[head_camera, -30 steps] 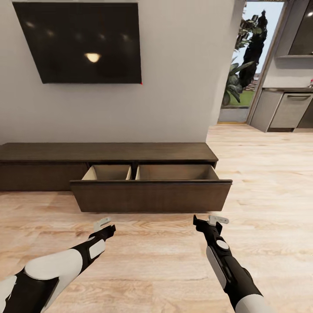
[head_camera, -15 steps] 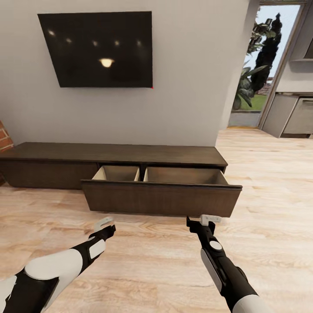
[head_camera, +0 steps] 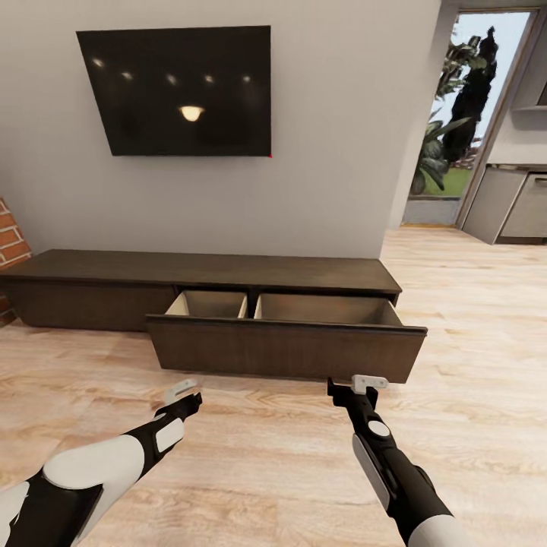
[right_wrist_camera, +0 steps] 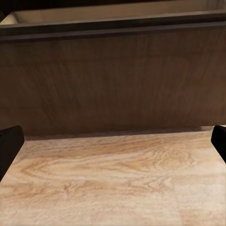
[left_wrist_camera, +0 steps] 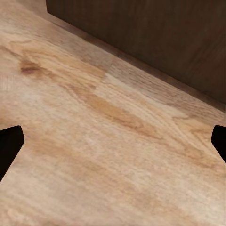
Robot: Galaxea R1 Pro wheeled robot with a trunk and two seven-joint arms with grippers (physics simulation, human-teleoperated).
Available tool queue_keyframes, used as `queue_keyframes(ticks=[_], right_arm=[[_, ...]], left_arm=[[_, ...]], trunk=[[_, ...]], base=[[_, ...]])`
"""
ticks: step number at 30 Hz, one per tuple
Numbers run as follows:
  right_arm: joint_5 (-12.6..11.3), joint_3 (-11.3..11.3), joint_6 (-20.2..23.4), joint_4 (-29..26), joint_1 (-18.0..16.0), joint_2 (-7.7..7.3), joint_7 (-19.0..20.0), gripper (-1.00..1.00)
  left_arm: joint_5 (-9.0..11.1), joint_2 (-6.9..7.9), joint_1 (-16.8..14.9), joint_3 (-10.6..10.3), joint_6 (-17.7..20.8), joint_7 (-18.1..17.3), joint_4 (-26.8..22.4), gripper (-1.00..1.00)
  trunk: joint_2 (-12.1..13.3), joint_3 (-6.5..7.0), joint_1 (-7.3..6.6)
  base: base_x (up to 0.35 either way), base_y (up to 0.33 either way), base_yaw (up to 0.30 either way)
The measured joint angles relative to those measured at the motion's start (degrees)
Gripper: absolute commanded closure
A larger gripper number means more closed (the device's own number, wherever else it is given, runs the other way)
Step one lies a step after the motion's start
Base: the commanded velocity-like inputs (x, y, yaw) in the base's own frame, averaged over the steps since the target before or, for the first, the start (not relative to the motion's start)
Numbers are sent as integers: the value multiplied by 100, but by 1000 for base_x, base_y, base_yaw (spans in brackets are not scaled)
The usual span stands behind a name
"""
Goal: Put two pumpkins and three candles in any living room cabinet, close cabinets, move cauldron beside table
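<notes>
The cabinet (head_camera: 205, 270), a long low dark-brown unit, stands against the wall. Its wide drawer (head_camera: 285, 349) is pulled out, and the pale tan compartments (head_camera: 327, 310) show no objects in the part I can see. My left gripper (head_camera: 182, 396) hovers open over the wood floor just short of the drawer front's left end (left_wrist_camera: 155, 33), nothing between its fingertips (left_wrist_camera: 9, 146). My right gripper (head_camera: 355, 386) is open too, facing the drawer front (right_wrist_camera: 113, 80) from close by. The pumpkins, candles, cauldron and table are out of view.
A black TV (head_camera: 178, 90) hangs on the wall above the cabinet. Brickwork (head_camera: 9, 243) shows at the left edge. To the right, a doorway (head_camera: 456, 114) opens to plants and grey kitchen units (head_camera: 516, 205). Wood floor (head_camera: 266, 456) stretches around both arms.
The whole picture has shifted right and down, so the camera has turned left; the brickwork has come into view. The right gripper sits slightly further left. The drawer stays pulled out.
</notes>
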Motion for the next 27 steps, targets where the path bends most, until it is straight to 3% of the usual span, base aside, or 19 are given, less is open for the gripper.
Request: queue_keyframes(ticks=[5,15,17,27], right_arm=[[-10,0,-3,-11,-3,-2,-4,-100],[-10,-8,-36,-20,0,-11,-9,-100],[16,-6,-244,5,-1,-9,-8,-100],[34,12,-455,399,3,3,18,-100]], left_arm=[[0,0,0,0,-8,1,1,-100],[0,-3,0,0,-7,7,1,-100],[0,-7,0,0,-1,8,1,-100],[0,-12,0,0,8,4,1,-100]], trunk=[[-4,-66,8],[-4,-66,8],[-4,-67,8],[-4,-67,8]], base=[[0,0,0],[0,0,0],[0,0,0],[0,0,0]])
